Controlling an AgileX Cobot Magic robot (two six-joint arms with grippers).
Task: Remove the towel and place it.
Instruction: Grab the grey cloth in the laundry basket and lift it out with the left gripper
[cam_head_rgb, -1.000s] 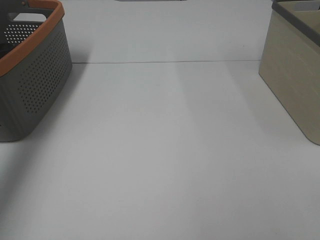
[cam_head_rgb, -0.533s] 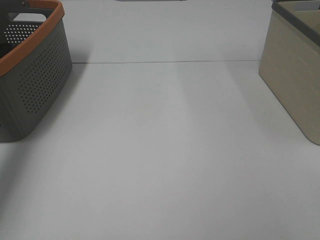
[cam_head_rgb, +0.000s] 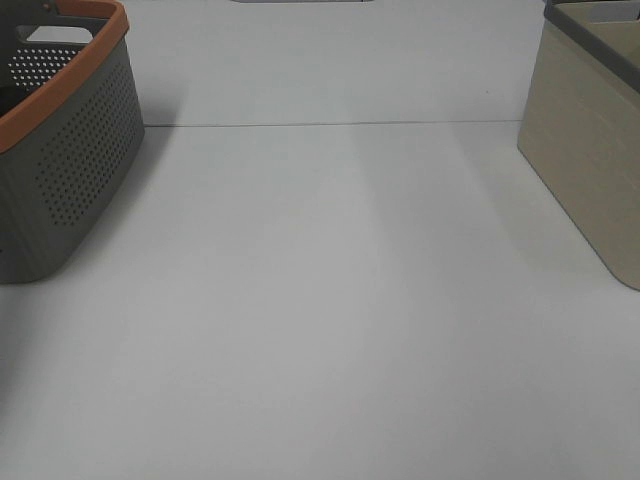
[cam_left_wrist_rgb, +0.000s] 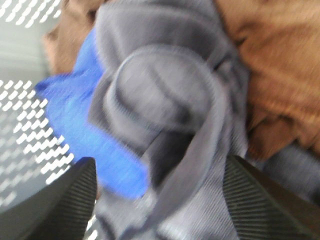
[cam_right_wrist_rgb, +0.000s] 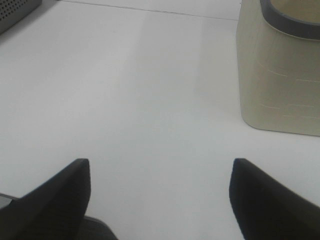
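A white table fills the high view. At its far left stands a grey perforated basket with an orange rim. At the far right stands a beige bin with a grey rim, well apart from the basket. Neither arm shows in the high view.

The left wrist view looks down beside the basket's perforated wall onto a heap of cloths. The towel, dark grey, lies bunched on top with a hemmed fold curling up. A blue cloth sticks out from under one side of it, and a brown cloth lies along the other.

The left hand hangs close over the towel, its fingers fairly wide and grey cloth filling the gap between them. The view is blurred, so I cannot tell whether they grip it. The right hand hangs over bare table near the bin, spread wide and holding nothing.
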